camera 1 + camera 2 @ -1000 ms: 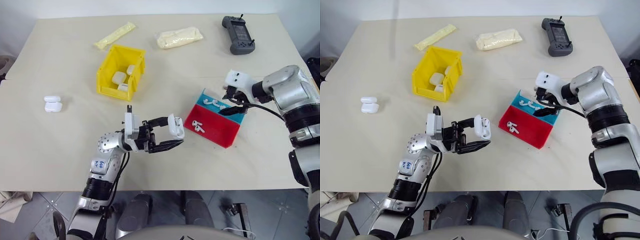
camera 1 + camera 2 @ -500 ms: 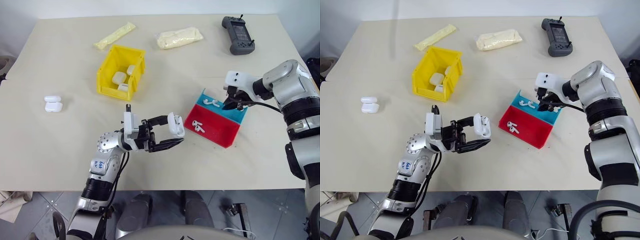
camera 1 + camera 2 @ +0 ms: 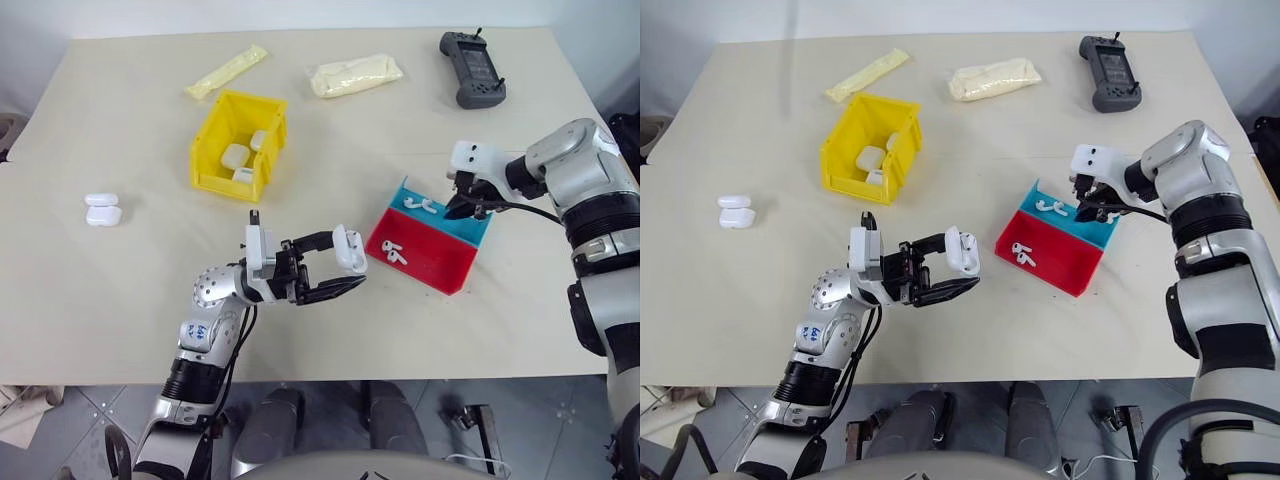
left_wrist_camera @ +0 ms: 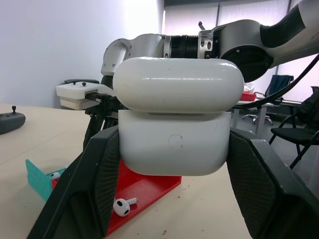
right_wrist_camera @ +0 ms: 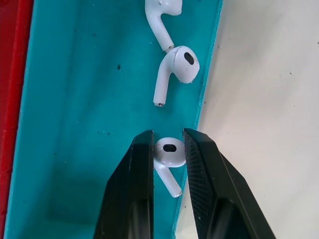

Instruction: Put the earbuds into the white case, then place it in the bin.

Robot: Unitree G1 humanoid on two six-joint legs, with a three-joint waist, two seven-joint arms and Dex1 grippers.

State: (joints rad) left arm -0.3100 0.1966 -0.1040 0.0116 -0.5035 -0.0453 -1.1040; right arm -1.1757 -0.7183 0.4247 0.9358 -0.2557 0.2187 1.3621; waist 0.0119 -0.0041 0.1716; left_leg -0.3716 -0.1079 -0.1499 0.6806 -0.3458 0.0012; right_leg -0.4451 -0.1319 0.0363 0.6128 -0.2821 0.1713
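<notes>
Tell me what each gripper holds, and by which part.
The left gripper clamps the white case by the two sides of its lower body, lid up. The right gripper pinches an earbud by its head, over the teal tray.

An office-like robotics lab is showing here: a wide beige worktable [image 3: 120,290] is standing on grey tiled flooring [image 3: 520,420]. Black office chairs [image 4: 299,132] are sitting by bright windows [image 4: 189,20] behind it, while a black handheld controller [image 3: 472,70] is lying at the upper right.

White earbud [image 5: 169,153] between pincer fingers [image 5: 133,179]
</notes>
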